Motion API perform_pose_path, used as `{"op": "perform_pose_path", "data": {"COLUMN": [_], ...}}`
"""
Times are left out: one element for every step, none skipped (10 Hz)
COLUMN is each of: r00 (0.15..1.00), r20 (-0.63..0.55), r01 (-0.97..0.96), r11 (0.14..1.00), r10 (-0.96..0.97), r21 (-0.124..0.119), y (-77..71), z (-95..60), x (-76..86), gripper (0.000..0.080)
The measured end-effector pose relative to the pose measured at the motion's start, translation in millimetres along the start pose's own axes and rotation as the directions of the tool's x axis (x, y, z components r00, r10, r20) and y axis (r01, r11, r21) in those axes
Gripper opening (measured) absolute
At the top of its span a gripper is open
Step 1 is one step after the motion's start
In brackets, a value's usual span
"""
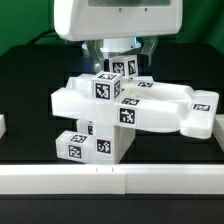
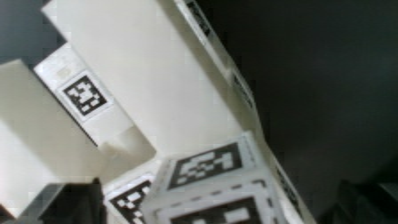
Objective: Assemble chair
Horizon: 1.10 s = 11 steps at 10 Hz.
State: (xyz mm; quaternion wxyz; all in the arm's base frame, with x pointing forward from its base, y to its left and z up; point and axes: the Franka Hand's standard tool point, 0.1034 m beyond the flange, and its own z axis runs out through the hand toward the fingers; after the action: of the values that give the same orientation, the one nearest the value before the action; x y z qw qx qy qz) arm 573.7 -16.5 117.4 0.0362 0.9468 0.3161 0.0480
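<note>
Chunky white plastic tagged chair (image 1: 125,105) under gripper (image 1: 122,62), jaws wide, nothing held; wrist view shows only close-up slabs (image 2: 151,80).

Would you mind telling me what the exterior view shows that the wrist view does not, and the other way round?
Only the exterior view shows the whole stack of white chair parts on the black table, the white rail in front, and the robot's head with its gripper above the stack.

Only the wrist view shows a close look down the side of a tall white slab and the dark tips of the fingers.

Both show white parts carrying black-and-white square tags.
</note>
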Motion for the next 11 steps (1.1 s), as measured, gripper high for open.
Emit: {"op": "perform_pose_path", "data": {"r00": [1.0,1.0,1.0,1.0,1.0,0.999,0.997,0.984,0.971,0.948,0.92], "r20": [0.0,0.0,0.0,0.0,0.0,0.0,0.001,0.0,0.0,0.001,0.001], "r01": [-0.001,-0.004,-0.004,-0.007,-0.024,-0.039,-0.075,-0.181,-0.24,-0.319,-0.391], "r11": [1.0,1.0,1.0,1.0,1.0,0.999,0.997,0.984,0.971,0.948,0.92], "r10": [0.001,0.004,0.004,0.007,0.024,0.039,0.075,0.181,0.24,0.319,0.391], "r21": [0.0,0.0,0.0,0.0,0.0,0.0,0.0,0.001,0.001,0.001,0.001], "y": [0.4,0.4,0.4,0.5,0.6,0.6,0.5,0.3,0.2,0.1,0.1], "z": [0.0,0.1,0.1,0.2,0.2,0.3,0.3,0.5,0.6,0.7,0.7], "x": [-0.3,-0.3,-0.4,-0.5,-0.6,-0.6,-0.6,-0.6,-0.5,-0.6,-0.6], "gripper": [0.0559,0.0559,0.0327,0.0284,0.0284,0.0284,0.0284,0.0284,0.0284,0.0284,0.0284]}}
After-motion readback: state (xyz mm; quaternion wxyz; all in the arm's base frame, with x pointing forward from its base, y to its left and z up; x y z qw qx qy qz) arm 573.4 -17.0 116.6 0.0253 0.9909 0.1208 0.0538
